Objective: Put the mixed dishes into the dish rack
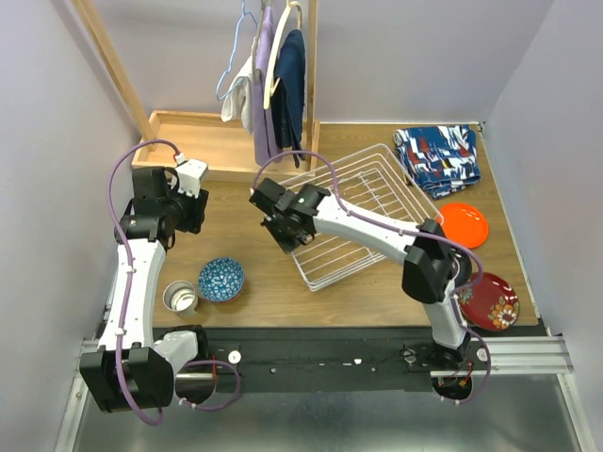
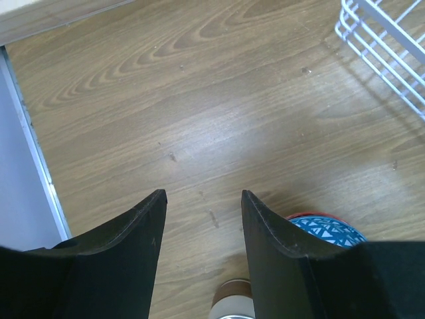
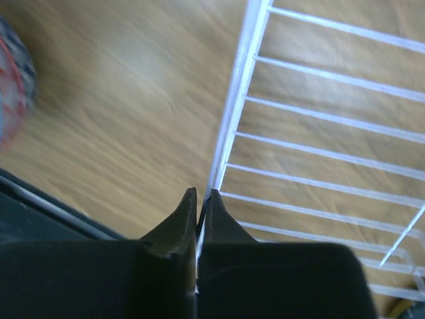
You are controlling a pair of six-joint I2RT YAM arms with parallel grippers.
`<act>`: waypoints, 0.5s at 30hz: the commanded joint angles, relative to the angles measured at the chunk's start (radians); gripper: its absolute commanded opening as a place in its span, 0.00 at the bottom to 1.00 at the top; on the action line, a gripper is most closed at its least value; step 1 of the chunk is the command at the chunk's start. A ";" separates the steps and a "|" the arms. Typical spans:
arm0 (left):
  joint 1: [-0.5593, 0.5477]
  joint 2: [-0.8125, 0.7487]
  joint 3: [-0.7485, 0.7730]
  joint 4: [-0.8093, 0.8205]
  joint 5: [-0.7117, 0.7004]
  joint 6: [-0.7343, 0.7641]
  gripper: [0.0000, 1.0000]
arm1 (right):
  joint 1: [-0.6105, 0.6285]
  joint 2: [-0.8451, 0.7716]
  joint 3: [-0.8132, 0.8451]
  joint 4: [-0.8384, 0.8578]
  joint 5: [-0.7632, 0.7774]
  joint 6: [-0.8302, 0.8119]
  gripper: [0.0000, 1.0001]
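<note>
The left pincer [image 2: 202, 196] hangs released over bare tabletop [image 2: 199, 100]. Its wrist view catches the tan cup [image 2: 232, 292] at 6 o'clock and the blue bowl [image 2: 329, 231] at 4. Only the right wrist view shows the right pincer [image 3: 200, 194] clenched on the rim wire of the dish rack [image 3: 232, 113]. Overhead, the rack sits mid-tabletop, with open wood at its 9 o'clock and the orange plate [image 1: 464, 224] at 3, by the right edge.
</note>
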 commanded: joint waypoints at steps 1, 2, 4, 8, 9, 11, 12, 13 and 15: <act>0.004 -0.017 0.006 -0.017 0.062 0.013 0.58 | 0.006 -0.142 -0.125 -0.031 -0.031 -0.154 0.01; 0.004 -0.017 0.009 -0.018 0.074 0.010 0.58 | 0.006 -0.164 -0.137 -0.033 -0.033 -0.166 0.01; 0.004 -0.023 0.009 -0.023 0.085 0.006 0.58 | 0.006 -0.178 -0.155 -0.042 -0.057 -0.212 0.01; 0.005 -0.036 -0.007 -0.017 0.099 0.009 0.58 | 0.007 -0.208 -0.215 -0.073 -0.155 -0.264 0.01; 0.004 -0.039 -0.008 -0.020 0.102 0.015 0.58 | 0.007 -0.218 -0.228 -0.085 -0.156 -0.280 0.01; 0.004 -0.043 -0.019 -0.020 0.106 0.018 0.58 | 0.007 -0.238 -0.260 -0.093 -0.150 -0.292 0.01; 0.004 -0.046 -0.022 -0.023 0.111 0.022 0.58 | 0.007 -0.252 -0.295 -0.102 -0.145 -0.348 0.01; 0.004 -0.051 -0.024 -0.026 0.118 0.027 0.58 | 0.007 -0.276 -0.313 -0.111 -0.143 -0.370 0.01; 0.004 -0.057 -0.031 -0.032 0.126 0.035 0.58 | 0.006 -0.306 -0.370 -0.142 -0.130 -0.443 0.01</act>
